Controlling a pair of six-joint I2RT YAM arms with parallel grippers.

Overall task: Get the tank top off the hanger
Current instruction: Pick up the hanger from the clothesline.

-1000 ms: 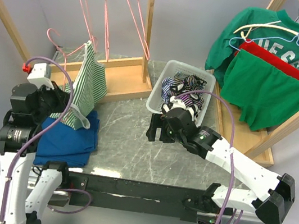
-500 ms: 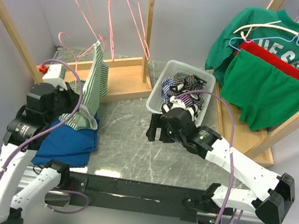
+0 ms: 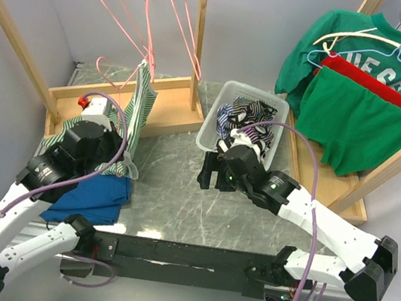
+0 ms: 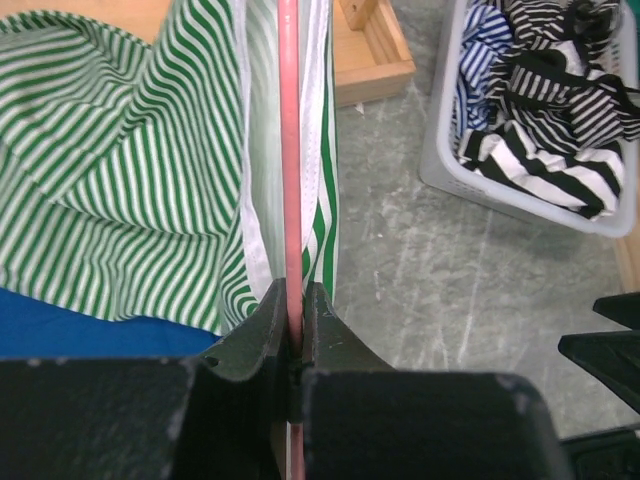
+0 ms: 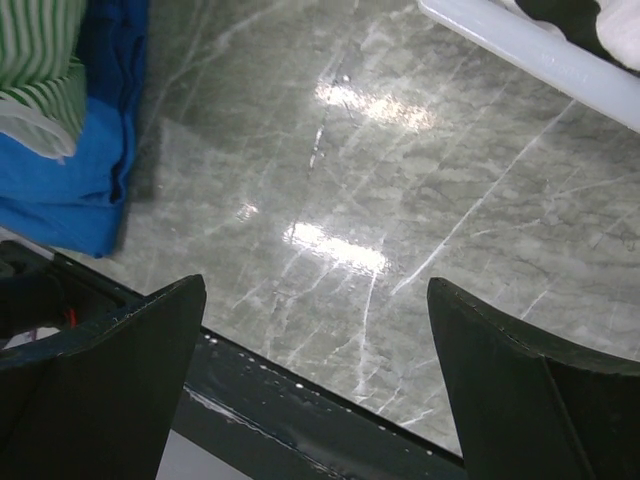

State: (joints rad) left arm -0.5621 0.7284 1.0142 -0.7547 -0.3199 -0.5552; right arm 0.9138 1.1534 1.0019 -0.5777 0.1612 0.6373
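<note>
Tank top [image 4: 110,190] draped just beyond left gripper [image 4: 296,310], jaws clamped on pink hanger [image 4: 289,150], right gripper [image 5: 315,340] spread wide

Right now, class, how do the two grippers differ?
The left gripper is shut on the wire of the pink hanger; the right gripper stands open, holding nothing. The left gripper is beside the striped tank top; the right gripper hangs over bare table near the basket. Both have black fingers.
</note>
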